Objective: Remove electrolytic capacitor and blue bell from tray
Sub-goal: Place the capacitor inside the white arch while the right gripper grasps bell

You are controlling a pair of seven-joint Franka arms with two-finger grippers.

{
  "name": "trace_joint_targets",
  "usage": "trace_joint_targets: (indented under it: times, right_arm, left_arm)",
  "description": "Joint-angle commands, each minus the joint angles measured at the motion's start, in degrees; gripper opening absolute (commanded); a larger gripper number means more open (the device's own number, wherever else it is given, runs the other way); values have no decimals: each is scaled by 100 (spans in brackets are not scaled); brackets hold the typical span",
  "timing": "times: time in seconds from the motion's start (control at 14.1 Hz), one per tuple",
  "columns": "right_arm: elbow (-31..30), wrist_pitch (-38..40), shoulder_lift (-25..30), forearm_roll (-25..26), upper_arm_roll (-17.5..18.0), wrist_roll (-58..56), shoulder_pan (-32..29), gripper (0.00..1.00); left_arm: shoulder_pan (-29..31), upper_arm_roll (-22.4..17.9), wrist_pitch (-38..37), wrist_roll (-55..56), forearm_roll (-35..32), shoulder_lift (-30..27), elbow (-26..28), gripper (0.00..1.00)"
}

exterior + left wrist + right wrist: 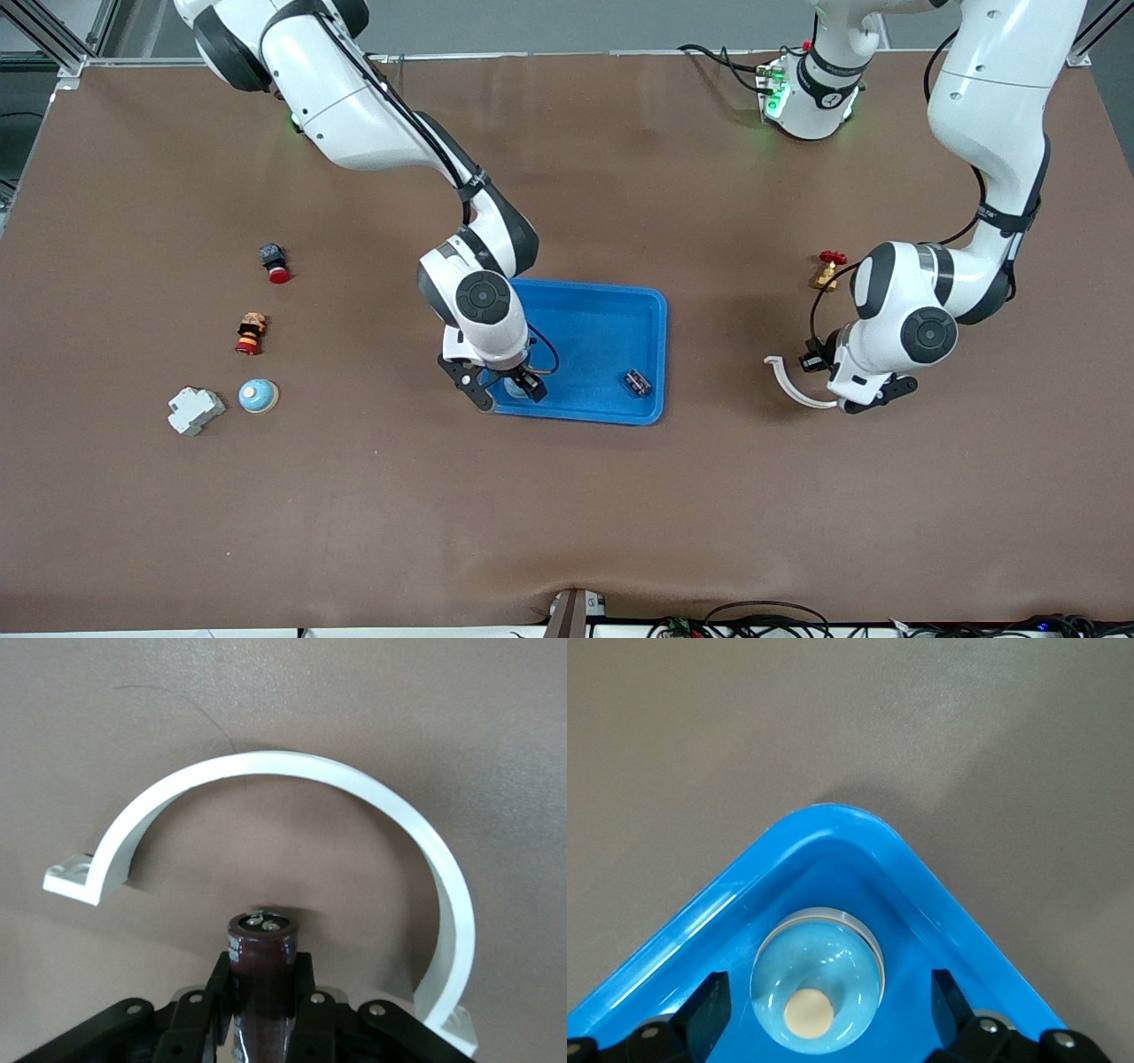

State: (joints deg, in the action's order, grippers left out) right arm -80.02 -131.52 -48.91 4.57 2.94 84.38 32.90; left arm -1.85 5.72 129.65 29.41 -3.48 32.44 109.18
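Left hand (262, 1010) gripping capacitor (262, 967), right hand (828, 1010) spread

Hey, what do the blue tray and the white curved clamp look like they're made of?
Blue tray: probably moulded plastic, glossy; light streaks run along its rounded rim. White curved clamp: likely plastic too, matte and uniformly white, with a flat mounting tab at each end. Neither shows a metallic shine.

I can read no text, label, brand or number anywhere in my views. The capacitor (262, 979) shows a dark sleeve with no legible print. The bell (818, 992) carries no marking I can read.
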Motion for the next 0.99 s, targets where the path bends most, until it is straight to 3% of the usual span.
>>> trace_joint_targets:
  times: [0.0,0.14,0.21,0.28,0.35,0.43,0.5,0.71,0.92]
  right_arm:
    - [232,48,-145,158,-40,149,50,100]
    - [232,48,-163,228,-39,140,50,98]
    - [241,48,-180,316,-31,140,50,75]
    - [241,48,-189,334,-31,149,50,42]
    - [250,30,-189,325,-31,166,50,14]
    - [250,13,-198,325,-31,262,59,0]
    - [250,4,-207,316,-22,376,59,0]
    - [285,-32,-181,290,-4,404,68,0]
    - [522,214,-84,168,57,369,41,0]
  left_arm:
    - [-26,0,7,74,-109,157,-187,0]
    - [-26,0,7,74,-109,157,-187,0]
    - [-26,0,7,65,-109,157,-187,0]
    - [-26,0,7,56,-109,157,-187,15]
    - [-26,0,7,30,-109,157,-187,61]
    - [-26,0,7,30,-109,149,-187,93]
    - [-35,0,-1,56,-109,149,-178,100]
    - [-53,0,-141,73,-109,18,-178,100]
    - [9,0,-1113,56,-39,-299,-484,100]
